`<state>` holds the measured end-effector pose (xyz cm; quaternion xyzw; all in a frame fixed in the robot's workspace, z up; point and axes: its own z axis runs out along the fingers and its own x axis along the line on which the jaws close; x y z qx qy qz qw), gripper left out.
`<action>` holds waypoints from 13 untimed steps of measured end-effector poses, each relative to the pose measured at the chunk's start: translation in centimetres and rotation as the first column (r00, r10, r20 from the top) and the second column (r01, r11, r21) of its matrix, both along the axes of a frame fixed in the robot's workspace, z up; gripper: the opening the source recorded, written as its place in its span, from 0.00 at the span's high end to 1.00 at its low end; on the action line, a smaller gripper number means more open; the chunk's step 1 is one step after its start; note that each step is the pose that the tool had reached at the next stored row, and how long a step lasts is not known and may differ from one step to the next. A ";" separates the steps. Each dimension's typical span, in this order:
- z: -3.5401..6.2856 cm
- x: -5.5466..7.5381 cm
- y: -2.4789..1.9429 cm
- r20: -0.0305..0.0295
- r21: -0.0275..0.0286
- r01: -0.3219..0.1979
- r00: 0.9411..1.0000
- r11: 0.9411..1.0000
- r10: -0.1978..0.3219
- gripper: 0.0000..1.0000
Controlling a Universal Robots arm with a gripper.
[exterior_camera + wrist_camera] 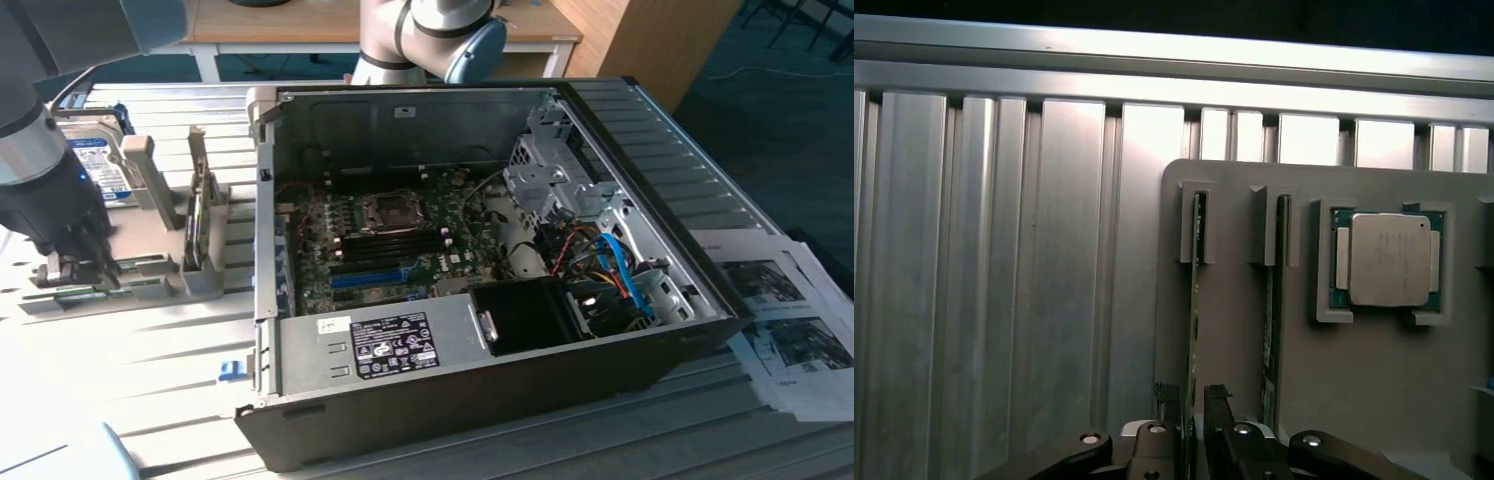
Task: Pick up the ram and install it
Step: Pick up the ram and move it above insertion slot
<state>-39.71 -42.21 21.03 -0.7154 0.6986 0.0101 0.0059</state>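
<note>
Desktop computer case point(387, 125), lying open-side up on a slatted metal table point(134, 350). Inside: motherboard point(387, 240), labelled power supply point(387, 345), blue cables point(627, 275).

Grey holder point(160, 190) on the exterior view's left, with a hard drive point(96, 160) standing upright and a square silver processor chip point(1384, 258) in a recess.

Printed papers point(787, 320) on the exterior view's right.

Wooden desk point(334, 25) behind.

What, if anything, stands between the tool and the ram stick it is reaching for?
Nothing visible does. The open tool sits astride the ram, which stands on edge in a slot of the gray holder. The tool flanks the ram on both sides.
</note>
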 end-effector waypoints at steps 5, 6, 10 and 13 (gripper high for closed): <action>-0.25 0.0 0.00 0.000 0.000 0.000 1.000 1.000 0.000 0.76; -0.25 0.0 0.00 0.000 0.000 0.000 1.000 1.000 0.000 0.76; -0.28 0.0 0.13 0.000 0.000 0.000 1.000 1.000 0.000 0.76; -0.28 0.0 0.13 0.000 0.000 0.000 1.000 1.000 0.000 0.76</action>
